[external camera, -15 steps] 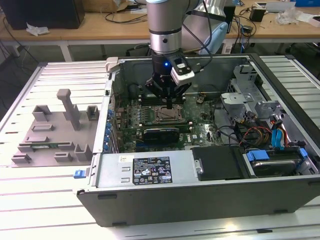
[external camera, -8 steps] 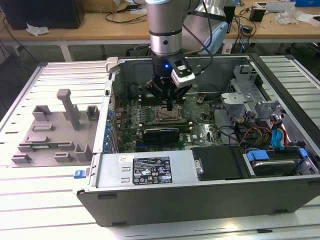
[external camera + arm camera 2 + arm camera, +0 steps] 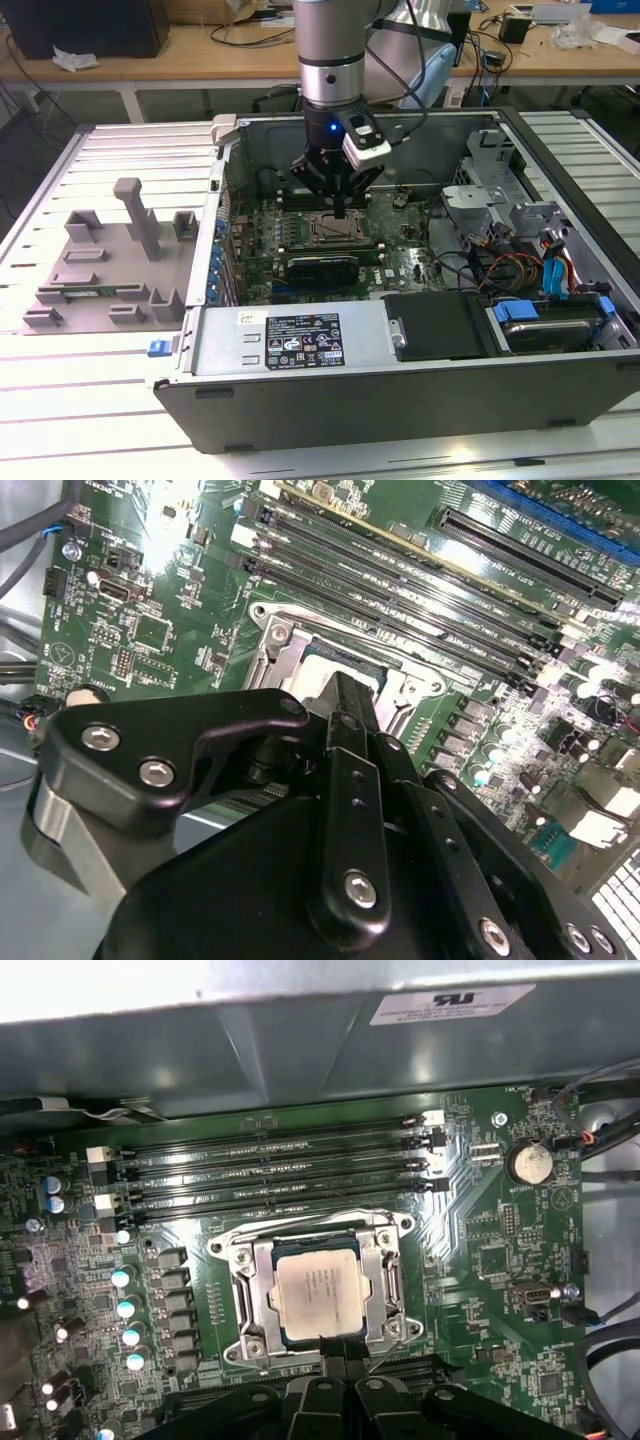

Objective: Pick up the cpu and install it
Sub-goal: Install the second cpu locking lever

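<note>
The cpu (image 3: 318, 1295), a flat square chip with a silver top, lies flat inside the metal-framed socket (image 3: 250, 1295) on the green motherboard (image 3: 490, 1260). My gripper (image 3: 335, 1355) hangs just over the chip's near edge, its black fingers drawn together with nothing between them. In the exterior view the gripper (image 3: 342, 207) points straight down at the socket (image 3: 330, 229) in the middle of the open computer case (image 3: 400, 390). The second wrist view shows the gripper (image 3: 350, 690) above the socket (image 3: 285, 645).
Memory slots (image 3: 280, 1175) run beside the socket, with the case wall (image 3: 300, 1050) beyond them. A grey fixture tray (image 3: 105, 260) sits at the exterior view's left. A drive bay and cables (image 3: 530, 270) fill the case's right side, and a black cover (image 3: 435, 325) sits at its front.
</note>
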Tool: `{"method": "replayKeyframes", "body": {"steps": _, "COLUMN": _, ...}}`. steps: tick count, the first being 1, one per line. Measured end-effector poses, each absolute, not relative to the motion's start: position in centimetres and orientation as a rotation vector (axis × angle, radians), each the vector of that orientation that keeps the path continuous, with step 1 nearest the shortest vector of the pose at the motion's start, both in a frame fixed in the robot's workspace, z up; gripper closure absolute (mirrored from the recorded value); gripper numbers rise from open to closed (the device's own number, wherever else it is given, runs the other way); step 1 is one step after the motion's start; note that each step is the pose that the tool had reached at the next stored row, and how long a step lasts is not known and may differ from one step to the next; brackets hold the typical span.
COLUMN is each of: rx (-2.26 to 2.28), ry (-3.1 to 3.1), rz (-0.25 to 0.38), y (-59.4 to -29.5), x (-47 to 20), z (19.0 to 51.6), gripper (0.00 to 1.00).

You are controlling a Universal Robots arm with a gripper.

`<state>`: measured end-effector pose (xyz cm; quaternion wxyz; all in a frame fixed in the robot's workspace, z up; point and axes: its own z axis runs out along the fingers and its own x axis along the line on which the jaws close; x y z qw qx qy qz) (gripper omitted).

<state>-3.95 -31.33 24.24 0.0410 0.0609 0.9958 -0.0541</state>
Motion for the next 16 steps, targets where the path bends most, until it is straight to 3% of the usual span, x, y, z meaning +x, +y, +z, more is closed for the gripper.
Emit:
{"method": "replayKeyframes", "body": {"steps": 9, "rx": 0.186, "ry": 3.049, "rz": -0.166, "y": -31.8, "x": -4.0, "z": 24.6, "gripper": 0.89}}
{"method": "replayKeyframes", "body": {"steps": 16, "rx": 0.186, "ry": 3.049, "rz": -0.166, "y": -33.9, "x": -4.0, "z": 24.6, "gripper": 0.89}}
